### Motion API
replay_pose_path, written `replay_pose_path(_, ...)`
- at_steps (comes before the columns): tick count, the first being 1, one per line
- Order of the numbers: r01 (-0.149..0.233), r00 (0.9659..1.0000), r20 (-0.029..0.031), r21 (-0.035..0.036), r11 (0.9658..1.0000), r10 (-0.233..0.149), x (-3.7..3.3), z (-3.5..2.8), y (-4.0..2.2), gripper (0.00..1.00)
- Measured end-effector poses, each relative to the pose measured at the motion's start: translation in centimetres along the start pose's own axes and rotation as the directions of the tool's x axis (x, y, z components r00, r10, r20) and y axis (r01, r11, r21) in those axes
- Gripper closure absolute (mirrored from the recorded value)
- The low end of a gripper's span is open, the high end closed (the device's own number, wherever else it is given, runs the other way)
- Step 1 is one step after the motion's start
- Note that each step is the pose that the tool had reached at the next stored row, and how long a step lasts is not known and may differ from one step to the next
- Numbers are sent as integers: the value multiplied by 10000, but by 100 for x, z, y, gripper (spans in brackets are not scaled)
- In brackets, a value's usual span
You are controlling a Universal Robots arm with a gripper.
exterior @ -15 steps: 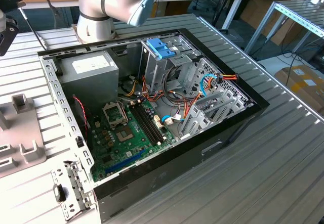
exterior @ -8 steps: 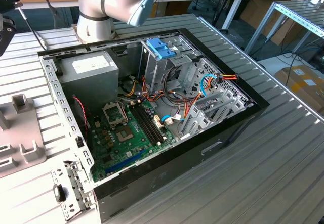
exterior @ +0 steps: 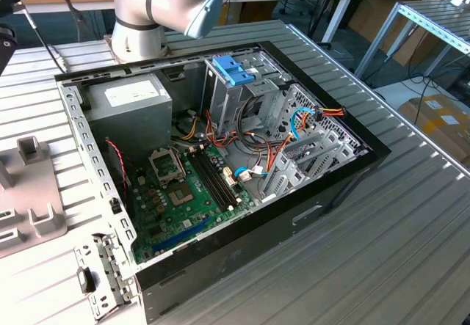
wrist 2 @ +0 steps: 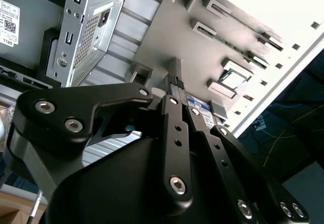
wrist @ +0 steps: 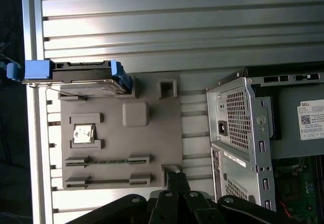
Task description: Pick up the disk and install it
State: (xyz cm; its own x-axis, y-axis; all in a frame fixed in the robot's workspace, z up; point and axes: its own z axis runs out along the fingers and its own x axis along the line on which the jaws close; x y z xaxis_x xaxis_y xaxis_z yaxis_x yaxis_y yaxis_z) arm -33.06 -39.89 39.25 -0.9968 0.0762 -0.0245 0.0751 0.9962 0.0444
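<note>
A ribbed metal table (wrist: 152, 21) carries an open computer case (exterior: 220, 156). The disk (wrist: 83, 77) stands ungrasped in a grey holder (wrist: 121, 148) by the table's edge. The hand (wrist: 176, 175), closed and empty, hovers apart from it.

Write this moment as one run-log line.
jaws: shut, empty | disk: on edge on grey tray, not held | computer case: open

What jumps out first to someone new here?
The open PC case in the middle of the exterior view, motherboard exposed. In the first wrist view, the disk in its blue carrier sits at one end of the grey fixture, apart from the hand.
</note>
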Motion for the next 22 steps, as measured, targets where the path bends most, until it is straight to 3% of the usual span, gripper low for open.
replay_pose_path(12,0,10000,-1,1,10000,0,26,-1,-2,89)
replay_pose_path(22,0,10000,0,0,10000,0,89,-2,-7,89)
